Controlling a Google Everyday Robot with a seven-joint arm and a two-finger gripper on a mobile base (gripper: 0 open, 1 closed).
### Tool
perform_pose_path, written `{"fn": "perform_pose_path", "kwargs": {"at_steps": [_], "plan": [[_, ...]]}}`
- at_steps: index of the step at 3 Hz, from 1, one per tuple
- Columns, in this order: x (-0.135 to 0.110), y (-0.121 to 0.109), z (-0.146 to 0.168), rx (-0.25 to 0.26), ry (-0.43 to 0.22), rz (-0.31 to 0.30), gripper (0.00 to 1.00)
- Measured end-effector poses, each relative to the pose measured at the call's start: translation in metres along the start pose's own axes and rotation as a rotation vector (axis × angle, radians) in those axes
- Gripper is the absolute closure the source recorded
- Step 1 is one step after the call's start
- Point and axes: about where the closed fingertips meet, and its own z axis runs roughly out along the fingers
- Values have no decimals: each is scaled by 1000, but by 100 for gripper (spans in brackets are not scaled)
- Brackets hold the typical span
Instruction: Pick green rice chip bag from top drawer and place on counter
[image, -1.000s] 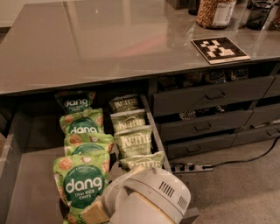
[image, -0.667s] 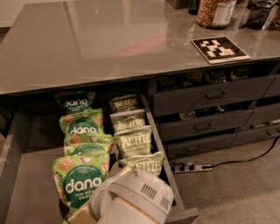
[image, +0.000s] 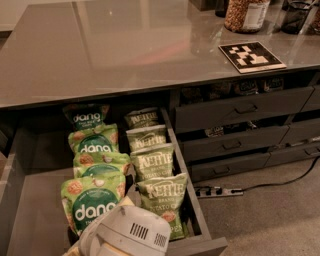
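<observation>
1. Since the earlier frame the grey head of my arm has slid left and lower. The pincer (image: 125, 236) now sits at the bottom edge, over the front of the open top drawer (image: 30, 210).
2. The green rice chip bag (image: 92, 200) stands upright, first in the left row. I judge its top edge is easy to reach from above.
3. The Kettle bags (image: 162, 194) stand in the row just beside, so a wrong pick is possible.
4. The tabletop (image: 125, 45) above is where the bag must go.
5. The grey head hides the pincer, so I cannot tell if it is open, closed, or touching the bag.
</observation>
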Motion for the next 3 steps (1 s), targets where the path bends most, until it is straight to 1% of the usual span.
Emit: {"fn": "perform_pose_path", "kwargs": {"at_steps": [1, 2, 3], "plan": [[-6, 0, 1, 7, -10, 16, 0], [-17, -8, -2, 35, -58, 55, 0], [-24, -7, 3, 35, -86, 76, 0]]}}
